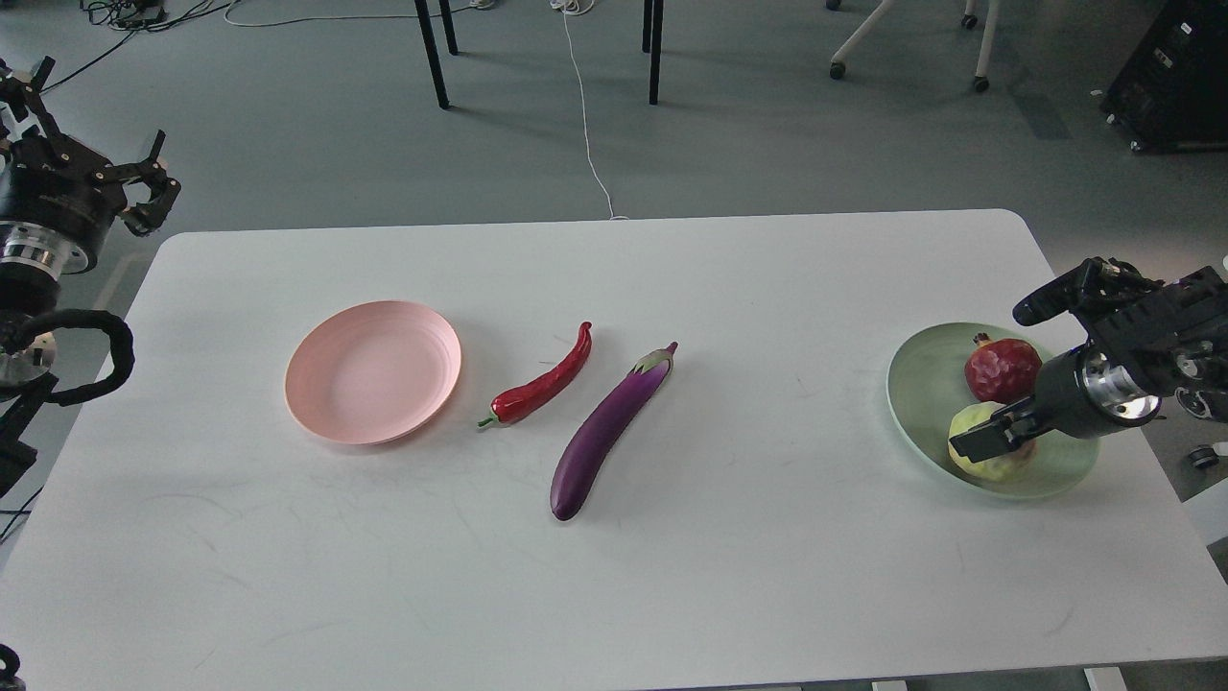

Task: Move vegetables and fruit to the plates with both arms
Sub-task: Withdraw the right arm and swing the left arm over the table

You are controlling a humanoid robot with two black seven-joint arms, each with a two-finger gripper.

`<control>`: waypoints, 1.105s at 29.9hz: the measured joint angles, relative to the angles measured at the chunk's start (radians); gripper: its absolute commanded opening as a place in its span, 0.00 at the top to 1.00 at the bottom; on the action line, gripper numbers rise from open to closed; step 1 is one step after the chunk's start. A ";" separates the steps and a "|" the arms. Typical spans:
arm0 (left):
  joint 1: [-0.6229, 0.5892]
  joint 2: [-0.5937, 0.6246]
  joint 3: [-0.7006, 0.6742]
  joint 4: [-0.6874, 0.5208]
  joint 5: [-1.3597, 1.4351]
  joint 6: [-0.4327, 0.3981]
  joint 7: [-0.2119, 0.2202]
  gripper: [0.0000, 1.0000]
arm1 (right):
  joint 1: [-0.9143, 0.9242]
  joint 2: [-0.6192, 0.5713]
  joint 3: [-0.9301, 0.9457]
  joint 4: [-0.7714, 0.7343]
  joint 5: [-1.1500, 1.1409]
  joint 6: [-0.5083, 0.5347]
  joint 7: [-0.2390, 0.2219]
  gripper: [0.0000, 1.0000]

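Note:
The yellow-green fruit (971, 420) rests on the mint green plate (911, 384) at the table's right edge, next to the dark red pomegranate (1003, 369). My right gripper (990, 440) is open at the yellow-green fruit, with one dark finger lying across its front. The pink plate (372, 372) stands bare at left centre. The red chili pepper (542, 379) and the purple eggplant (604, 432) lie side by side on the table in the middle. My left gripper (152, 187) is open and empty, off the table's far left corner.
The white table (614, 595) has a wide bare front area. Beyond its far edge are chair legs (432, 53), a white cable (585, 125) on the floor and a black case (1175, 77) at the far right.

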 measured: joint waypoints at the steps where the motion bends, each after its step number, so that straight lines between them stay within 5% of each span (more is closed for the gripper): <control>1: 0.000 0.000 0.000 -0.002 0.001 -0.004 0.000 0.01 | 0.000 -0.006 0.020 -0.005 0.004 0.001 0.000 0.02; 5: -0.001 0.003 0.014 -0.011 0.003 -0.024 0.007 0.01 | 0.000 -0.026 0.142 -0.075 0.024 0.009 0.001 0.01; 13: -0.164 0.067 0.146 -0.047 0.103 -0.077 0.103 0.02 | -0.115 -0.053 0.589 -0.296 0.142 0.011 0.002 0.01; 22: -0.282 0.053 0.221 -0.225 0.570 -0.078 0.102 0.02 | -0.404 0.008 1.169 -0.635 0.404 0.007 0.002 0.01; 33: -0.266 -0.083 0.290 -0.456 1.301 -0.075 0.076 0.05 | -0.526 -0.023 1.443 -0.714 0.872 0.022 -0.003 0.01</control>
